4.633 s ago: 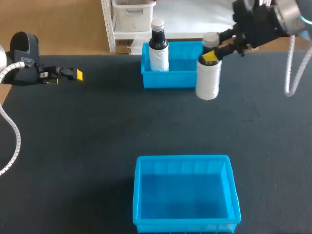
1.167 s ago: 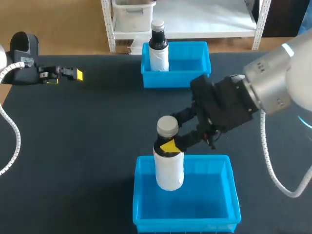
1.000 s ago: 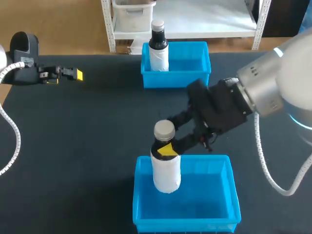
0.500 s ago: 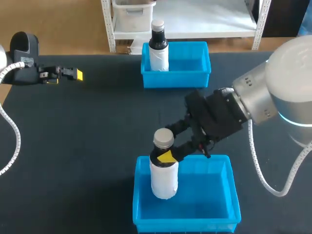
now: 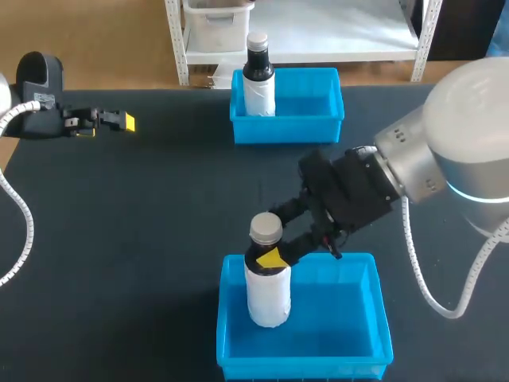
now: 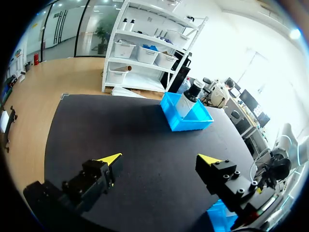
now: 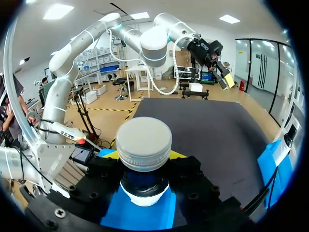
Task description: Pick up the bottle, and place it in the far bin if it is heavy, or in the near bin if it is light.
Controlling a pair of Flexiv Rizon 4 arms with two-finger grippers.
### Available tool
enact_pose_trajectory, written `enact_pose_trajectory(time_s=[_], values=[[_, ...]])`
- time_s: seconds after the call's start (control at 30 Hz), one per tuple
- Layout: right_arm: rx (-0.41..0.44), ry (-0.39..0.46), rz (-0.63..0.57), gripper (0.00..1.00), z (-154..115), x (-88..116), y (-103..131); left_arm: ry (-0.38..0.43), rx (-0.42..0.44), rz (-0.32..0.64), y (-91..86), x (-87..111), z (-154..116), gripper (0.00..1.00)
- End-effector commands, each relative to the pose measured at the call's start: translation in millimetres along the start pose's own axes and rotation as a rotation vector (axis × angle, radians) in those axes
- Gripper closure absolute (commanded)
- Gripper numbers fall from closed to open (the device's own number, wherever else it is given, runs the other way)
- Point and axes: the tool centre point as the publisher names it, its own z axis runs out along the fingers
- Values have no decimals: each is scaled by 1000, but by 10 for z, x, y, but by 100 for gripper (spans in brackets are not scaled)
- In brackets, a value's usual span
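Note:
A bottle (image 5: pixel 268 293) with a white label and grey cap stands upright, its lower part inside the near blue bin (image 5: pixel 383 322), towards the bin's left side. My right gripper (image 5: pixel 270 256) is shut on the bottle's dark neck. In the right wrist view the bottle (image 7: pixel 144 141) sits between the fingers of the right gripper (image 7: pixel 144 164), over the near bin (image 7: pixel 140 215). The far blue bin (image 5: pixel 286 129) holds a second dark bottle (image 5: pixel 258 76) in its left corner. My left gripper (image 5: pixel 119 121) stays open at the table's far left, and the left gripper (image 6: pixel 159 159) holds nothing.
The black table top (image 5: pixel 143 223) lies between the two bins. In the left wrist view the far bin (image 6: pixel 179 126) with its second bottle (image 6: pixel 188 99) is ahead, and a corner of the near bin (image 6: pixel 219 216) shows beside the right finger.
My right arm has carried the bottle from beside the far bin to the near bin and lowered it a little into it, then nearly stopped. The left arm has not moved.

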Motion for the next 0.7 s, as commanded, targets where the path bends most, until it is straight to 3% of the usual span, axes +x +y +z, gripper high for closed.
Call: enact_pose_trajectory(time_s=[0.03,0.1,0.17,0.2,0.23,0.47,0.7], values=[[-2,-1,0,89,21,18,-20,0,0,0,0,0,0,0],[-3,1,1,84,25,22,-22,0,0,0,0,0,0,0],[-5,3,1,55,25,22,-21,0,0,0,0,0,0,0],[-6,6,1,21,24,23,-21,0,0,0,0,0,0,0],[-7,8,1,0,24,23,-20,0,0,0,0,0,0,0],[-5,25,14,0,-30,39,-24,0,0,0,0,0,0,0],[36,62,57,0,-376,167,-33,0,0,0,0,0,0,0]])
